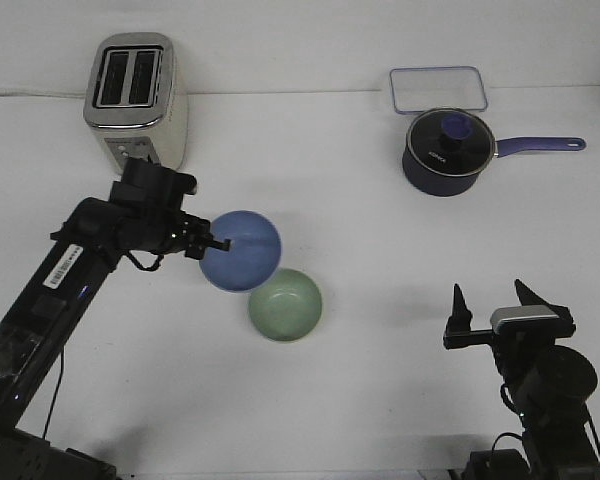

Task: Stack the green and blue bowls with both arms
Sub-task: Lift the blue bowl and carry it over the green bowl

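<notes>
Front view only, one frame. White surface carries everything.

Left pincer grips the blue bowl by its rim on the bowl's 9 o'clock side, fingers closed across the edge. Bowl appears lifted and tipped somewhat toward the camera, its lower edge overlapping the rim of the green bowl. Cannot tell from this angle whether the two rims actually touch or the blue one hangs just above.

Green bowl sits upright on the surface near centre, at about 5 o'clock from the blue bowl. Nothing holds it.

Right pincer stands near the 4 o'clock corner of the scene, fingers pointing up and spread wide, holding nothing. Well apart from both bowls.

Other items, none involved: toaster at 11 o'clock, navy saucepan with lid and purple handle at 1 o'clock, clear lidded container just behind it.

Progress, as a judgement: roughly midway. Blue bowl is picked up and brought beside the green one, but not nested. Left to do: centre blue over green, level it, lower, release. Offset is still large, blue bowl centre lying toward 10 o'clock of the green. Right arm's part is unclear; it may need to steady the green bowl.
</notes>
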Motion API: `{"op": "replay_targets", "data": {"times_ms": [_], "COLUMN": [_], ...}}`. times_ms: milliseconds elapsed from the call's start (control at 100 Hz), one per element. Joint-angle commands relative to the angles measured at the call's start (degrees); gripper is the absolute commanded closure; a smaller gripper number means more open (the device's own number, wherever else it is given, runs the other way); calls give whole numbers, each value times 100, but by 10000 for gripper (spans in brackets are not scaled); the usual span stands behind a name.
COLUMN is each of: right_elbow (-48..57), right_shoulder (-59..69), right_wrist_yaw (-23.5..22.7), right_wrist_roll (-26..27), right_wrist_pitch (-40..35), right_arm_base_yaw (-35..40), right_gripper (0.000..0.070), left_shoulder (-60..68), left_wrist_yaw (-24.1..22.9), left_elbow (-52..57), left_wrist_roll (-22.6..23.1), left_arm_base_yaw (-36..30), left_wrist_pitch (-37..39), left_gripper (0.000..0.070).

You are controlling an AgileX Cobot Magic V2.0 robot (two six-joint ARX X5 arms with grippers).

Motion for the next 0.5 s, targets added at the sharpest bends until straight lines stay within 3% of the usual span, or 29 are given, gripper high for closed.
{"op": "replay_targets", "data": {"times_ms": [0,490], "right_elbow": [76,76], "right_shoulder": [17,17], "right_wrist_yaw": [20,20], "right_wrist_roll": [0,0], "right_wrist_pitch": [72,77], "right_arm_base_yaw": [4,4], "right_gripper": [44,44], "left_shoulder": [170,1047], "left_wrist_yaw": [11,181], "left_elbow": [116,116], "left_wrist_roll": [17,96], "left_arm_base_yaw": [-151,-879], "left_wrist_pitch": [-2,-52], "left_gripper": [690,690]}}
